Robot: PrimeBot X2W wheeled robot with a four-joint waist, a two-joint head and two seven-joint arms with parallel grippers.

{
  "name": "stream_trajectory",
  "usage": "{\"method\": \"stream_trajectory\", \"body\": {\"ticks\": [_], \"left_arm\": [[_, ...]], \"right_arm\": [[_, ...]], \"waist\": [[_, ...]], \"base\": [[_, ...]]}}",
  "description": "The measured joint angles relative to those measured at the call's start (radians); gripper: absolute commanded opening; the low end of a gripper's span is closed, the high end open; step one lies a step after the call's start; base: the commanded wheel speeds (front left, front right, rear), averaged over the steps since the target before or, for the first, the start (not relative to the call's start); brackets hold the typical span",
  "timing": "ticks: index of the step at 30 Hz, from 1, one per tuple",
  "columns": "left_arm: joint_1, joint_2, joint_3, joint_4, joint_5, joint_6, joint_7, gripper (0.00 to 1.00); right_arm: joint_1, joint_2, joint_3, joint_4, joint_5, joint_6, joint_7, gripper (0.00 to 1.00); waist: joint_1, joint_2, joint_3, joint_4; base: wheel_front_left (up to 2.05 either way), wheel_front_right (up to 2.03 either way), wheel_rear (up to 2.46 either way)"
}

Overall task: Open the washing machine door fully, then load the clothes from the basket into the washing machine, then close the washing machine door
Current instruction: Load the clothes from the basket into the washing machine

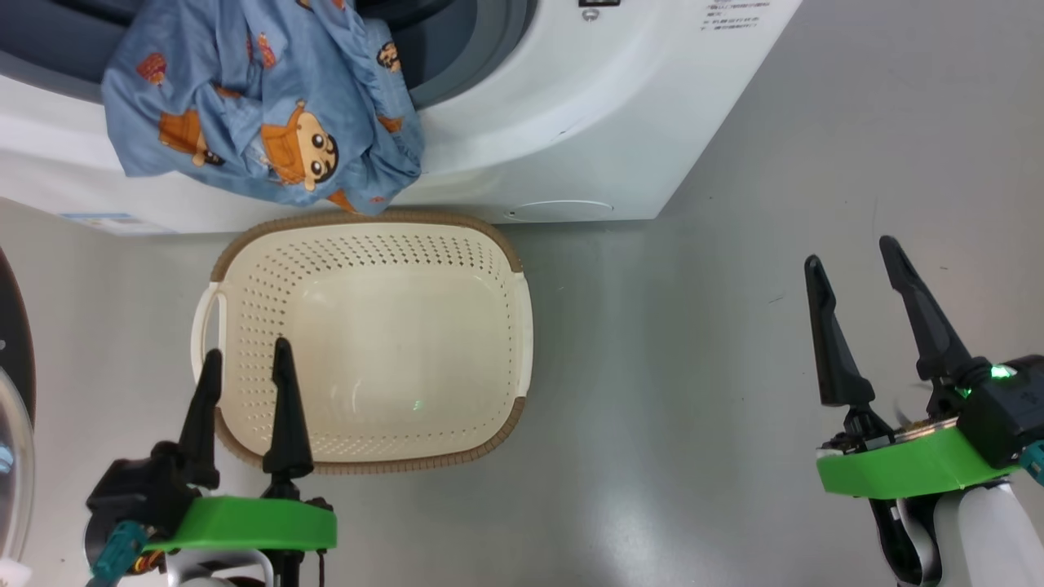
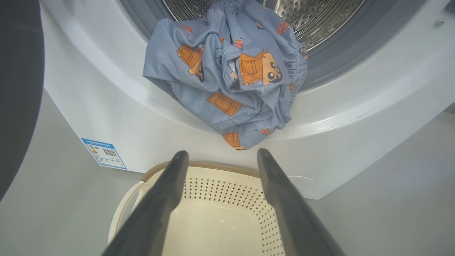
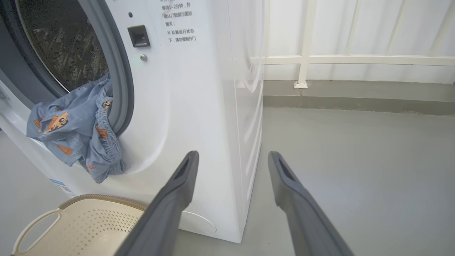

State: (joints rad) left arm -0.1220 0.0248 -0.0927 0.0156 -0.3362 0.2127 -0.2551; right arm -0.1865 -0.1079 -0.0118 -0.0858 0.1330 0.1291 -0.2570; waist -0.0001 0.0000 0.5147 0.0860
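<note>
**A:** Where does the job stand?

**B:** The door is swung open at the far left of the washing machine, so the first step looks done, though little of the door shows. The basket sits on the floor just in front of the machine, and I see nothing in it.

**A:** So the clothes are in?

**B:** Only partly. The clothes lie bunched over the lower lip of the opening. Part of the bundle reaches back toward the drum. The rest droops down the white front, its lowest corner hanging just above the basket's far rim.

**A:** And the claws?

**B:** Both are empty, with their fingers spread wide. The left claw hovers over the basket's near left corner, pointing toward the bundle. The right claw hangs over bare floor well off to the right, touching nothing.

**A:** What's left to do?

**B:** I'd call the loading unfinished. The bundle needs pushing or lifting fully past the grey ring, or the door would likely pinch the fabric. After that, the door has to be swung shut. The left claw looks better placed for both jobs, since it faces the clothes and is on the door's side.
</note>
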Motion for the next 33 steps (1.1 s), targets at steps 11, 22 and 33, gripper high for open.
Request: {"method": "stream_trajectory", "body": {"ticks": [11, 22, 33], "left_arm": [[0.019, 0.016, -0.002, -0.052, -0.006, 0.025, 0.010, 1.00], [-0.092, 0.016, -0.026, 0.040, -0.078, -0.023, 0.013, 1.00], [-0.319, 0.009, -0.066, 0.260, -0.159, -0.111, 0.000, 1.00]], "right_arm": [[0.009, 0.003, -0.001, 0.000, 0.000, 0.000, 0.000, 1.00], [0.005, 0.005, 0.000, -0.001, 0.000, 0.000, 0.000, 1.00], [-0.004, 0.007, 0.004, -0.002, 0.000, 0.000, 0.000, 1.00]], "waist": [[0.0001, 0.0000, 0.016, -0.002], [0.0001, 0.0000, 0.037, -0.019], [0.0002, 0.0000, 0.069, -0.052]], "base": [[0.00, 0.00, 0.00], [0.00, 0.00, 0.00], [0.00, 0.00, 0.00]]}}
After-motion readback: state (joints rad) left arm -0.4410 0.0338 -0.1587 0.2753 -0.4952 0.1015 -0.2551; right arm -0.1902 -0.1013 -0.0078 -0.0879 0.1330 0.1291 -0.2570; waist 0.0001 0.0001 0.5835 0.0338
